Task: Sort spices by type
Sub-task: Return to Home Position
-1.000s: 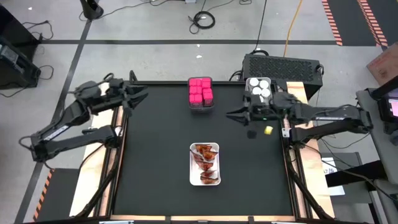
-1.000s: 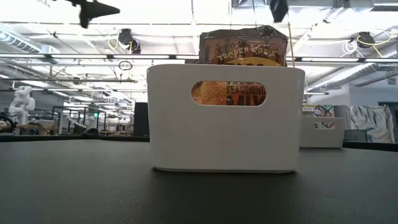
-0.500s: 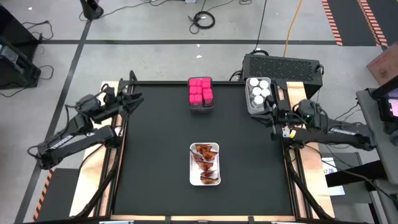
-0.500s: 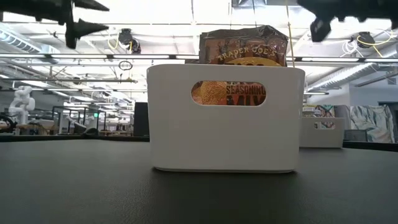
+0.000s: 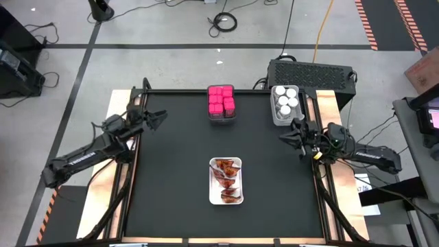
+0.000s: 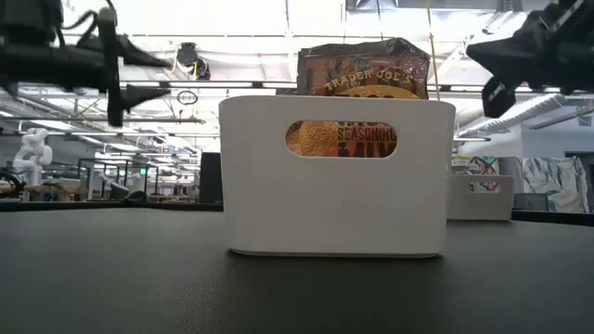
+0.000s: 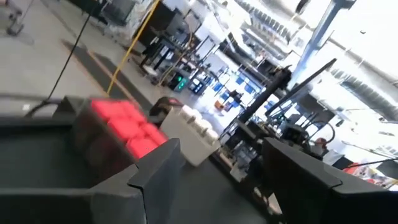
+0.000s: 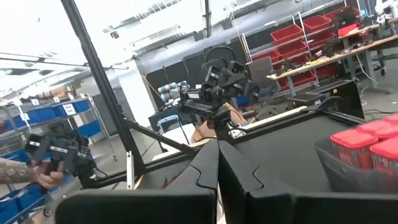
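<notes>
Standing in white tray (image 6: 336,215), packet (image 6: 364,67) reads "Trader Joe's".

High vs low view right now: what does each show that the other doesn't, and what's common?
High only: the pink boxes, grouped apart.
Low only: the print on the packets, the handle cutout in the white bin, and the room behind.
Both: the packets in that bin mid-table, with the left hand and right hand off to the sides, holding nothing.
</notes>
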